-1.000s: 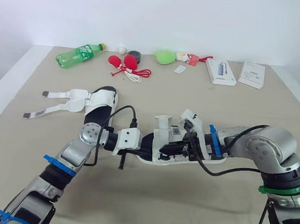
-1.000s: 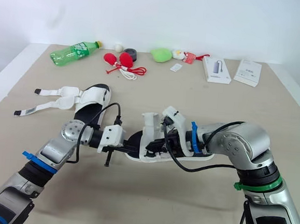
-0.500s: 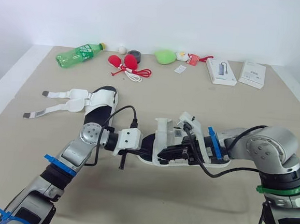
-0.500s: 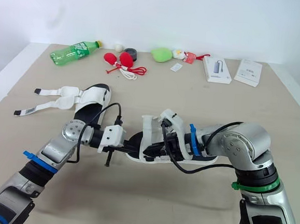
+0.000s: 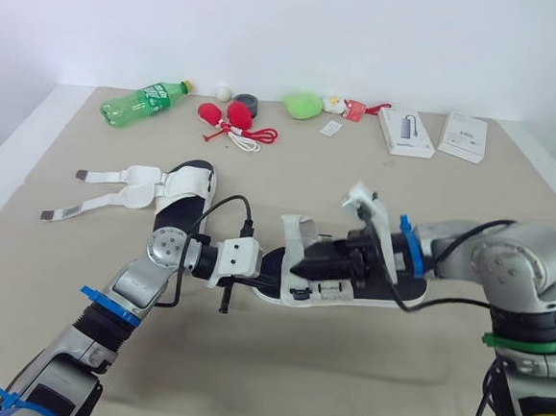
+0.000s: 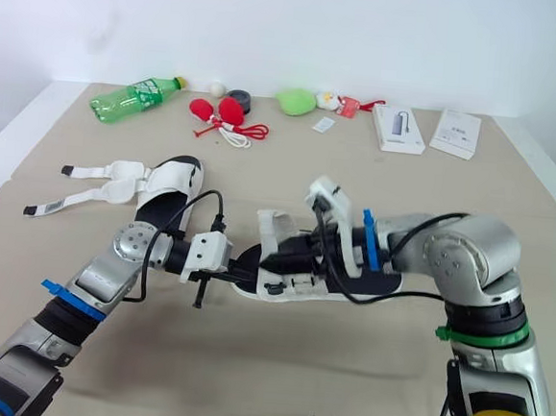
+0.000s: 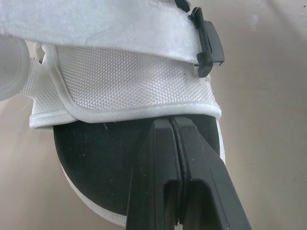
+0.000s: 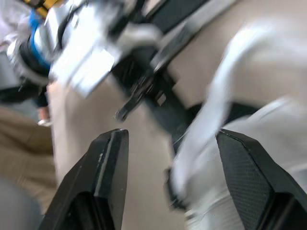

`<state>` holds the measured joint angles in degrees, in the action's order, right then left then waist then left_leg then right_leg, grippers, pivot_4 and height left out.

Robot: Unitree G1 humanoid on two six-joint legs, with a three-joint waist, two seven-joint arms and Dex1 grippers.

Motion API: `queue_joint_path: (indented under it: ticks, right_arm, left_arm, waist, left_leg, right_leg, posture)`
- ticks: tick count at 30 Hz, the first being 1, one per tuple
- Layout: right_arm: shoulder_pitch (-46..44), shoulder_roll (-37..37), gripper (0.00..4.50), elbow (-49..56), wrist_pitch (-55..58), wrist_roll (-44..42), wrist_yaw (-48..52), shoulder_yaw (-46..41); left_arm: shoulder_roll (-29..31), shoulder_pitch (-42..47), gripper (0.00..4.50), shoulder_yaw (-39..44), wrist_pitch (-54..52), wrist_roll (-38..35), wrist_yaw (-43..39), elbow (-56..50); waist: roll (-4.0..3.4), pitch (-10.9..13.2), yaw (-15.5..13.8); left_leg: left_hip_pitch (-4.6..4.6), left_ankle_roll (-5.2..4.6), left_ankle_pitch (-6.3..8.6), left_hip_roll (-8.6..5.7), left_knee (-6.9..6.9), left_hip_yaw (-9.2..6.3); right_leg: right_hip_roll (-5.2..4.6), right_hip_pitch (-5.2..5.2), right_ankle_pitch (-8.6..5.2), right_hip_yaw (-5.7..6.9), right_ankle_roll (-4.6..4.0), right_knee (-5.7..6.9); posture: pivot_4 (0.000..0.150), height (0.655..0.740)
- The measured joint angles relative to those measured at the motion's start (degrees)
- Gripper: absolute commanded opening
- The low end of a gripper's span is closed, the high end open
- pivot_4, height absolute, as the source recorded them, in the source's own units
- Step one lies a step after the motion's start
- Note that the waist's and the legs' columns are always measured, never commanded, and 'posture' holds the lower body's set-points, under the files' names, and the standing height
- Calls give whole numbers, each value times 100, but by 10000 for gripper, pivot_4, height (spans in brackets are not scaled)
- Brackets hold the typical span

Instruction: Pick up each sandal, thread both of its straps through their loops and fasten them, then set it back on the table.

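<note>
I am working the near sandal point(image 5: 275, 268), which appears to be lying on the worktop point(image 5: 275, 362) between my two arms. The other sandal point(image 5: 188, 189) is sitting further back on my left, its two straps point(image 5: 117, 174) splayed loose (not yet fastened, by the look of it). My left hand point(image 7: 172, 120) is clenched with nothing visible between its fingers point(image 7: 153, 182), its tips meeting the black insole point(image 7: 96, 158) just under the white strap point(image 7: 96, 24). My right hand point(image 5: 300, 270) is partly open near that same strap. I am judging it should close on the strap's free end, not the padding, while the left steadies the sole.
</note>
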<state>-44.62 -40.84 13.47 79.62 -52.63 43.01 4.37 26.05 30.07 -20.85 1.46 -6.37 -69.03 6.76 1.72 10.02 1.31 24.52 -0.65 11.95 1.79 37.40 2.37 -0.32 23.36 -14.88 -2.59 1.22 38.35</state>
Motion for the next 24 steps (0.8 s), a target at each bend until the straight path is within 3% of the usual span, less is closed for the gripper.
queue_joint_path:
  ticks: [3,5,6,11,12,24]
  right_arm:
    - [-40,139,32131,-323,-102,247,-35,92]
    - [-52,250,26396,-509,-132,369,-42,207]
    - [-69,330,25711,-595,-152,430,-46,237]
    - [-218,487,3722,-698,-149,480,-44,239]
    - [-224,483,1804,-692,-132,480,-32,239]
    - [833,288,1804,646,204,215,-242,-325]
  left_arm:
    - [-4,4,0,-5,16,-1,-15,3]
    - [-5,5,0,-7,31,-1,-18,7]
    - [-8,6,0,-10,48,0,-13,10]
    - [-7,6,0,-9,68,1,-6,28]
    - [-7,5,0,-9,68,1,-7,28]
    - [14,-3,0,-11,70,-1,-2,8]
  waist:
    - [0,0,-1]
    - [-1,0,-1]
    - [-1,0,-1]
    - [-1,0,-1]
    - [-2,0,0]
    - [-2,-1,-2]
  left_leg:
    - [2,0,0,-1,-1,0]
    - [3,0,0,-1,-2,0]
    - [4,0,0,-2,-1,1]
    - [3,0,0,-2,0,0]
    - [3,0,0,-2,-1,-1]
    - [3,0,1,-2,-2,-4]
  right_leg:
    - [0,1,3,-1,-8,0]
    - [0,2,4,-1,-10,0]
    - [0,2,5,-1,-12,0]
    - [0,2,6,-1,-11,1]
    - [-1,2,6,0,-11,1]
    - [0,0,2,1,-6,0]
  posture:
    - [1500,7400]
    - [1500,7400]
    - [1500,7400]
    - [1500,7400]
    - [1500,7400]
    - [1500,7400]
